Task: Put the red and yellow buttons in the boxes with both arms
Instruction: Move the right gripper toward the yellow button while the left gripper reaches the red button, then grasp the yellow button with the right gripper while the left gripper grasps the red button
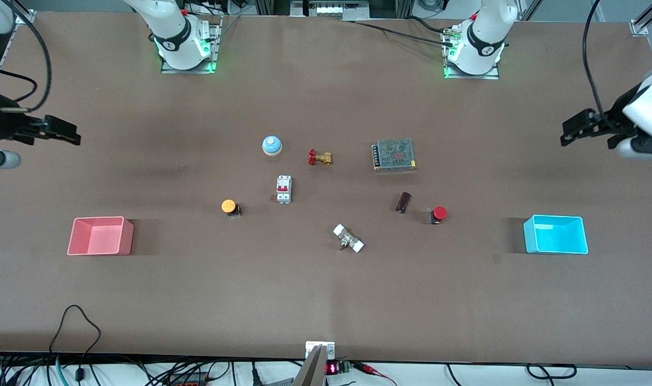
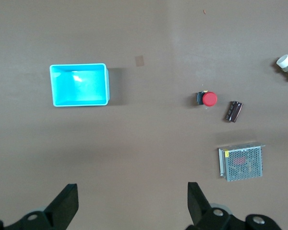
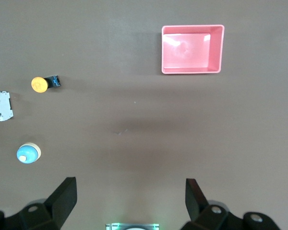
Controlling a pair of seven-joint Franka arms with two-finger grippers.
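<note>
The red button (image 1: 438,214) stands upright on the table (image 1: 326,300), toward the left arm's end, just beside a small dark cylindrical part (image 1: 404,202) and well apart from the cyan box (image 1: 555,234). You find the same button (image 2: 207,98) in the left wrist view, cap turned upward. The orange-yellow button (image 1: 230,207) lies toward the right arm's end, near a white circuit breaker (image 1: 283,189) and well apart from the pink-red box (image 1: 100,236); the right wrist view shows this button (image 3: 42,84) and that box (image 3: 192,49) with bare table between them. Both boxes hold nothing.

Between the two buttons you see a white-capped metal fitting (image 1: 348,238), nearer the front camera than either. Farther from that camera stand a blue dome bell (image 1: 272,145), a red-handled brass valve (image 1: 319,157) and a mesh-covered power supply (image 1: 394,155).

The left gripper (image 1: 570,130) hangs over bare table at the left arm's end, its fingers (image 2: 65,206) spread wide, gripping nothing. The right gripper (image 1: 71,135) hangs over bare table at the right arm's end, its fingers (image 3: 63,196) likewise wide apart and holding nothing.
</note>
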